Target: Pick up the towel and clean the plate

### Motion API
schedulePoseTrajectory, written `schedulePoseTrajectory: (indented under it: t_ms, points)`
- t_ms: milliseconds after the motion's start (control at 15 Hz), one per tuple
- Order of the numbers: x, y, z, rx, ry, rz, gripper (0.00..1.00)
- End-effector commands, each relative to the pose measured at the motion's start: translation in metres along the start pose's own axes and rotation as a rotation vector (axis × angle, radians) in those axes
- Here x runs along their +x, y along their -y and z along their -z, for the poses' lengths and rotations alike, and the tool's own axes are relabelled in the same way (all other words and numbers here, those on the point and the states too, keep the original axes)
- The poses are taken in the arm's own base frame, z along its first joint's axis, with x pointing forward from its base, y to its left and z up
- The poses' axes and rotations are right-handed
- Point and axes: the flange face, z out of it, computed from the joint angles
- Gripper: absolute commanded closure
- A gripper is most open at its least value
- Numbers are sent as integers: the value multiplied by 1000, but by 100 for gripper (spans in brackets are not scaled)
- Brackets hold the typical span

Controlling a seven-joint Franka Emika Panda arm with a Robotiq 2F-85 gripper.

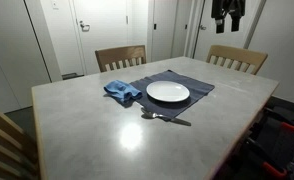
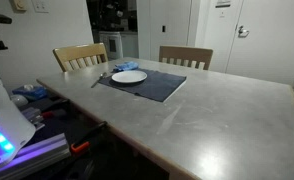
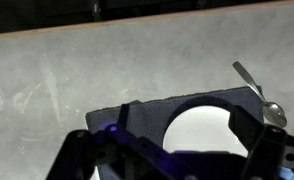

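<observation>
We are holding our gripper [image 3: 172, 152] over the plate [image 1: 168, 92], jaws wide apart and empty, ready for grabbing. The blue towel [image 1: 121, 92] is lying beside the plate on the mat [image 1: 201, 88], easy to reach.

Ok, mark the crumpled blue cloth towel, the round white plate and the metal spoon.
Crumpled blue cloth towel [image 1: 122, 92]: in an exterior view, middle of the bunched cloth.
Round white plate [image 1: 168, 92]: in an exterior view, centre of its face.
Metal spoon [image 3: 253, 86]: wrist view, midway along its handle.
</observation>
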Motion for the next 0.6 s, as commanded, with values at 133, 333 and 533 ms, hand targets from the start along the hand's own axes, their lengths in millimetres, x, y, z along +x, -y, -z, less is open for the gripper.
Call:
schedulePoseTrajectory:
  t_ms: [133, 333, 533]
  points:
    - [5, 5, 3, 6, -19, 18, 0]
    - [13, 16, 11, 20, -66, 50, 0]
    - [20, 33, 20, 37, -114, 90, 0]
